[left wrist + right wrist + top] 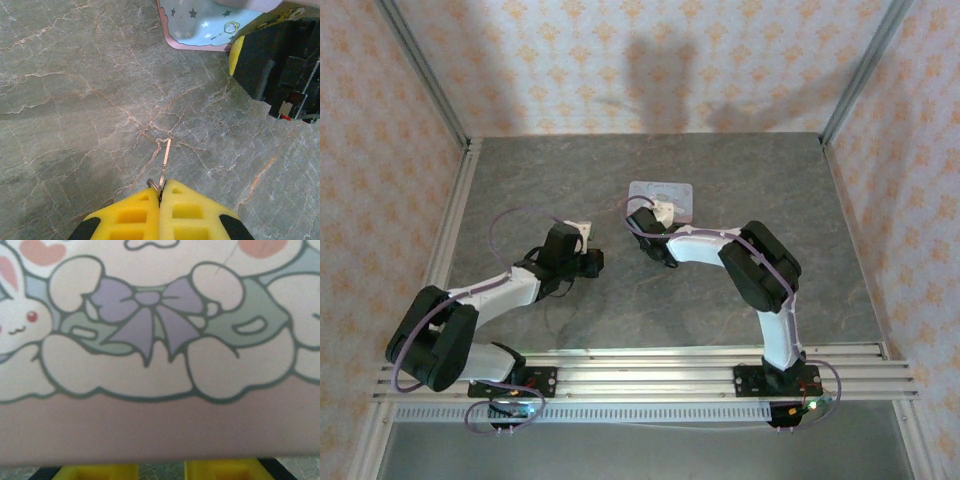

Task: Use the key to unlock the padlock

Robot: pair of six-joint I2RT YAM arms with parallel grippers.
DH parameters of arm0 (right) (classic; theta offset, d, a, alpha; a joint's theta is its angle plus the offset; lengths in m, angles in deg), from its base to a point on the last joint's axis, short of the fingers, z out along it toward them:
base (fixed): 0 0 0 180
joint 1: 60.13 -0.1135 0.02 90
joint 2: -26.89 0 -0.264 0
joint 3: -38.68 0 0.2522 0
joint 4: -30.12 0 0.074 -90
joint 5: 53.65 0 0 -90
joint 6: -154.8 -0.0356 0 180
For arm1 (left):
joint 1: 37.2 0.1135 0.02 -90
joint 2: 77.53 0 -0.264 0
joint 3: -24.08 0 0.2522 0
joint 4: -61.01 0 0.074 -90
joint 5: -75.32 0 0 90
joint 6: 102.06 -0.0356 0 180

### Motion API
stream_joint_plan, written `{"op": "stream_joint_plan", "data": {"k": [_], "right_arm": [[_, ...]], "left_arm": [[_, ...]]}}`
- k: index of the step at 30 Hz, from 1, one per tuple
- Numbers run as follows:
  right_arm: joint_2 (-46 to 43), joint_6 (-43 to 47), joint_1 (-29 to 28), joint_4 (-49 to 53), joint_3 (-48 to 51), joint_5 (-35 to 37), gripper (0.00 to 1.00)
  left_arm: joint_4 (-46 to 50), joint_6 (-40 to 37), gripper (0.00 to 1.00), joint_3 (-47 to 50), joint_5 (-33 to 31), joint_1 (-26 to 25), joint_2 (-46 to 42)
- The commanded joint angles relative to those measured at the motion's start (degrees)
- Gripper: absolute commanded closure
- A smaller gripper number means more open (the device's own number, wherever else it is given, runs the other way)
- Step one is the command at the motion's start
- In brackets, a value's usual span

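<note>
The left tool (160, 194) is pressed together on the key (165, 159), whose thin blade sticks out over the bench (75, 100), near the cartoon tin (200, 25). The right tool (161, 471) sits at the tin's edge, its fingers slightly spread.

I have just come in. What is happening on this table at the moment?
Two robot arms are at work over a grey table. The left hand is shut on the key, and the thin blade of the key sticks out in front of its yellow fingers. The right hand has its fingers apart, close to the edge of the cartoon tin. The key is not yet in any lock.
</note>
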Motion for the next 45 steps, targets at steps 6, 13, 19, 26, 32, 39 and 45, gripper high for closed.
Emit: {"op": "stream_joint_plan", "data": {"k": [6,13,19,26,32,39,45], "right_arm": [[-3.7,4.7,0.3,-1.7,2.2,-0.5,0.83],[-6.5,5.5,0.9,3.7,0.1,-7.4,0.93],[-7.7,5.8,1.6,8.9,-3.1,-13.5,1.00],[-8.7,6.5,3.7,15.7,-7.5,-22.9,1.00],[-9.7,7.2,6.0,21.4,-11.4,-30.1,1.00],[-11.1,4.2,10.1,21.1,-11.9,-39.4,1.00],[-12.5,2.7,13.2,20.8,-11.8,-45.6,1.00]], "left_arm": [[-5.4,-2.0,1.00,4.3,2.6,-0.8,-4.6],[-3.7,-4.7,1.00,5.9,3.1,-1.5,-7.7],[-10.6,-4.2,1.00,8.3,9.3,-2.2,-6.8],[-22.2,-3.0,1.00,11.4,12.2,-3.2,-4.2],[-34.9,-2.1,1.00,11.7,14.8,-3.3,2.5],[-49.2,3.0,1.00,8.9,14.7,-3.1,12.8],[-60.8,5.6,1.00,7.1,15.8,-2.7,20.4]]}}
